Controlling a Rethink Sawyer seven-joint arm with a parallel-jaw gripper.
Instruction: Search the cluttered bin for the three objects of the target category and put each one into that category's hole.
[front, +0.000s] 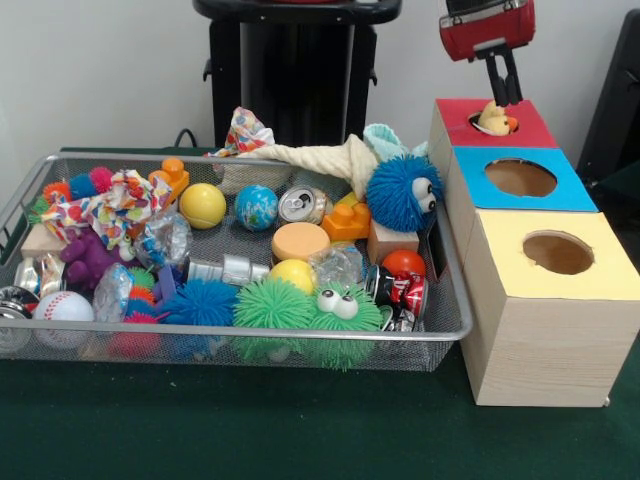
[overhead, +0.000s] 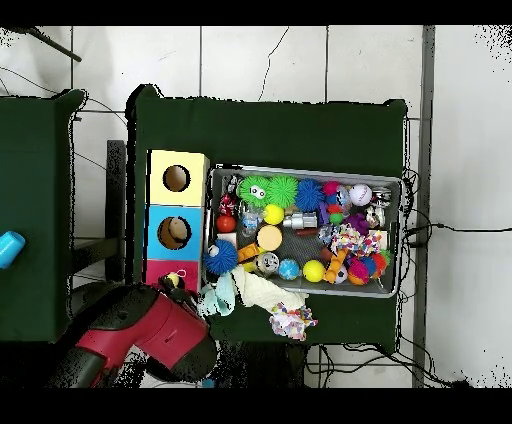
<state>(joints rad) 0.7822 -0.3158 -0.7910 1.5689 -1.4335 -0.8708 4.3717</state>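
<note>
While the gripper (front: 505, 88) hangs over the red-topped box (front: 530, 125), we note a small yellow toy (front: 492, 119) sitting in that box's hole (front: 480, 124), with an orange bit on one side. The fingers (front: 503, 78) come down narrow and close together just above the toy; we cannot tell whether they pinch its top or have let it go. From above, the red arm (overhead: 150, 325) covers part of the red box but the yellow toy (overhead: 175, 281) shows.

The toy looks perched in the opening, not dropped through. Our reading: this is the deposit step for one target object.

Risks as we judge them:
- The toy may lodge across the rim if released off-centre, and stay half in.
- If the fingers are closed on it, lifting would drag it back out.
- A sideways pull could tip it toward the blue-topped box (front: 525, 180) and its hole, the wrong category.

The mesh bin (front: 30, 185) beside the boxes is crowded: spiky balls, cans, blocks, a cloth (front: 310, 155) draped over the back rim. Further targets may lie buried, and the cloth could snag a descending gripper.
</note>
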